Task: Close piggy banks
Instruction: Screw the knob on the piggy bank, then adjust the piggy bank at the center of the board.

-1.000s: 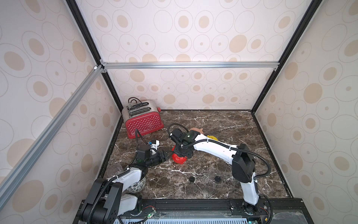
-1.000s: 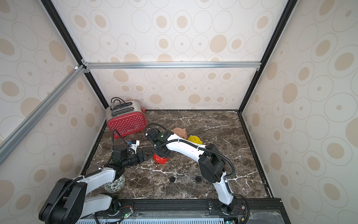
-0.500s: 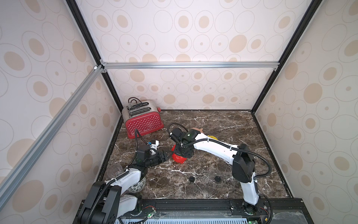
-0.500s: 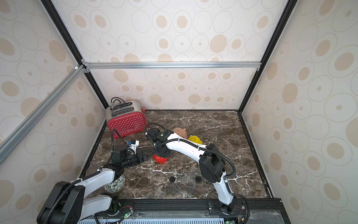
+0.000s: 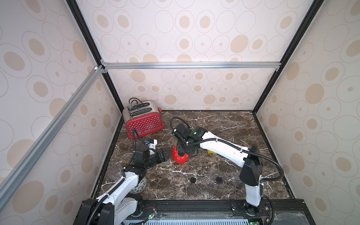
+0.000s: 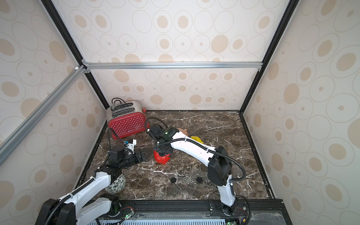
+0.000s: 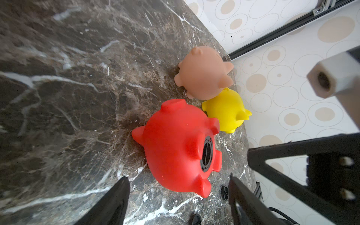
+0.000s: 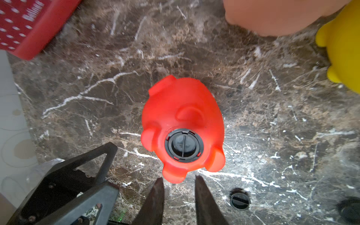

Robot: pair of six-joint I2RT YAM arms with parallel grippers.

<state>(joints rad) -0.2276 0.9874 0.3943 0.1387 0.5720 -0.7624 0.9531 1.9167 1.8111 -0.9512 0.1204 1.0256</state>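
Observation:
The red piggy bank (image 5: 180, 157) lies belly up on the marble, and a black plug (image 8: 184, 145) sits in its round hole. My right gripper (image 8: 179, 178) hangs just above it, open by a narrow gap and holding nothing. Beside the pig's left flank, my left gripper (image 7: 178, 178) stands wide open, its fingers (image 7: 120, 192) pointing toward the pig without touching it. The peach-pink pig (image 7: 202, 74) and the yellow pig (image 7: 226, 109) lie close together behind the red one. Two loose black plugs (image 5: 192, 179) (image 5: 218, 179) lie nearer the front.
A red polka-dot toaster (image 5: 145, 121) stands in the back left corner. A patterned ball (image 6: 116, 185) and a clear glass (image 5: 115, 172) sit under my left arm by the left wall. Patterned walls enclose the marble top (image 5: 224, 124).
My right gripper's jaws have parted from shut, over the plug in the red pig. My left gripper has opened a little wider. The red pig has stayed where it was.

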